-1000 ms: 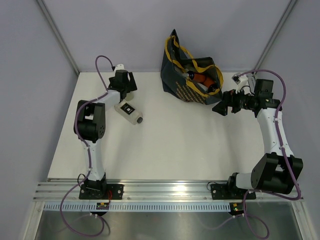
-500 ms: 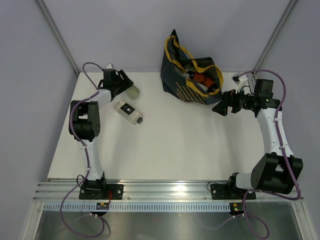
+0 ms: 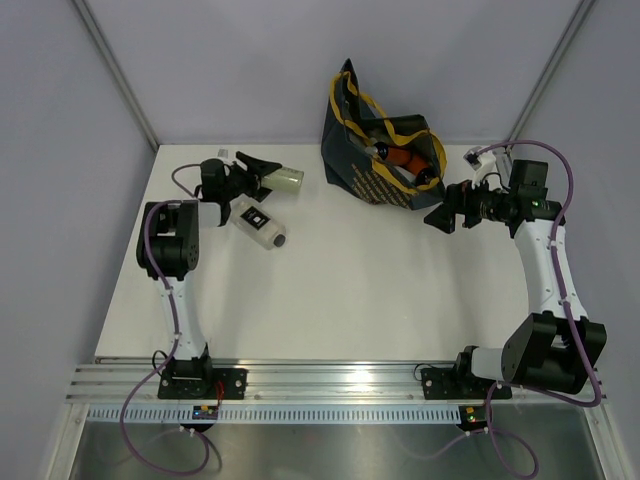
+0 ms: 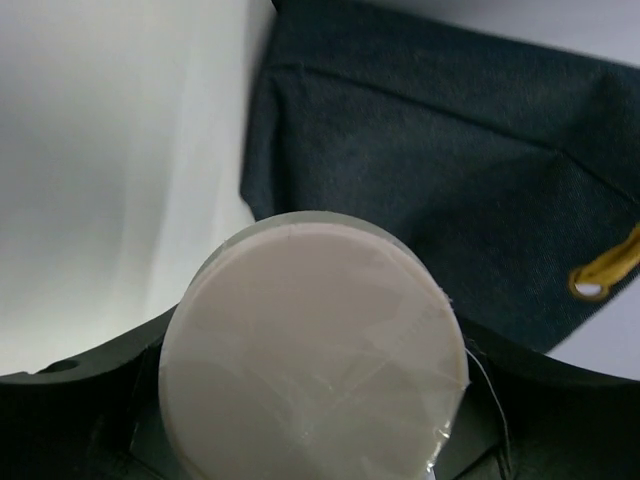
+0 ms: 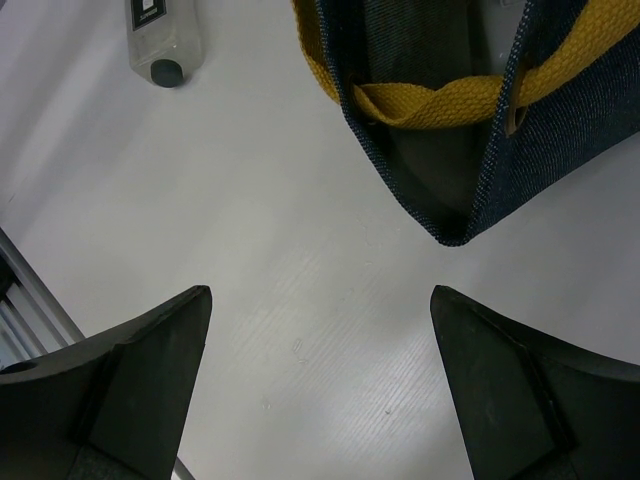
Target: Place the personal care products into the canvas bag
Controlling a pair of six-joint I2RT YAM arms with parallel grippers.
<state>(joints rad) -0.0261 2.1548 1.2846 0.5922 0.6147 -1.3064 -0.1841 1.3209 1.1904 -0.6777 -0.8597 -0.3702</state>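
The navy canvas bag [image 3: 362, 165] with mustard handles stands open at the back of the table, with an orange bottle [image 3: 403, 158] showing inside. My left gripper [image 3: 264, 176] is shut on a pale green bottle [image 3: 289, 180], held level and pointing right toward the bag. In the left wrist view the bottle's round pale end [image 4: 310, 350] fills the jaws, with the bag's cloth [image 4: 450, 170] behind. A clear flat black-labelled bottle [image 3: 257, 224] lies on the table just below that gripper. My right gripper [image 3: 441, 215] is open and empty beside the bag's right corner [image 5: 445, 190].
The clear bottle also shows in the right wrist view [image 5: 158, 30] at the top left. A yellow handle [image 5: 450, 100] loops over the bag's near edge. Grey walls close the table at the back and sides.
My left gripper has closed on the pale green bottle at the back left, lifted it and swung it right toward the bag. The right arm has hardly moved.
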